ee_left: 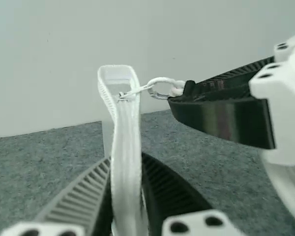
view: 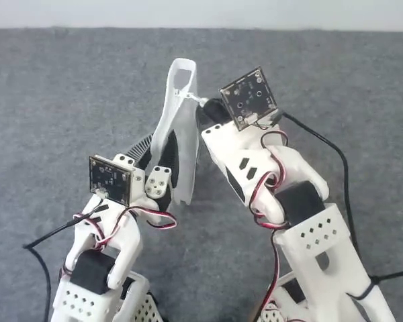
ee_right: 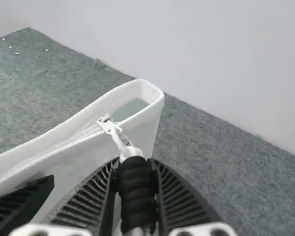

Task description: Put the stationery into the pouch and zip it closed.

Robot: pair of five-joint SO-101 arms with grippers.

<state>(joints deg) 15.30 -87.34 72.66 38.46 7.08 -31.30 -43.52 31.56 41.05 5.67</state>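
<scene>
A white pouch (view: 178, 114) stands on edge, lifted above the grey table between the two arms. My left gripper (view: 162, 153) is shut on the pouch's lower part; in the left wrist view the pouch (ee_left: 125, 147) rises upright between its black fingers (ee_left: 88, 191). My right gripper (view: 203, 111) is shut on the zipper pull (view: 199, 100) near the pouch's top end. In the right wrist view the zipper pull (ee_right: 112, 129) sits close to the far end of the pouch (ee_right: 88, 142), just beyond my right gripper (ee_right: 132, 164). The left wrist view shows the right gripper (ee_left: 179, 96) holding the zipper pull (ee_left: 160, 87).
Grey felt-like table surface (view: 60, 100) spreads all around, with a pale wall (view: 201, 12) along the far edge. Black cables (view: 43, 241) trail from the right arm (view: 339, 161) and the left arm.
</scene>
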